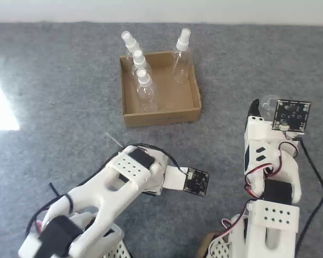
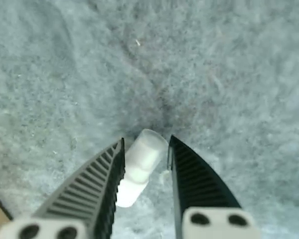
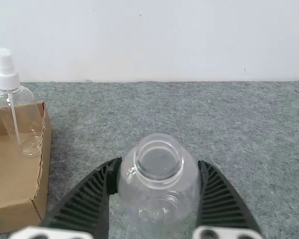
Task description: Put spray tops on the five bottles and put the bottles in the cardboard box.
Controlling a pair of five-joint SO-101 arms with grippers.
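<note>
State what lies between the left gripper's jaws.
A white spray top lies between the left gripper's jaws, above grey carpet; the left wrist view shows it.

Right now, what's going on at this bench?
The two arms are working on the last bottle. The right gripper holds an uncapped bottle upright, to the right of the cardboard box. The left gripper is closing around a loose spray top low over the grey carpet, in front of the box. Four capped bottles stand at the box, seemingly all inside. The top is not yet on the fifth bottle.
</note>
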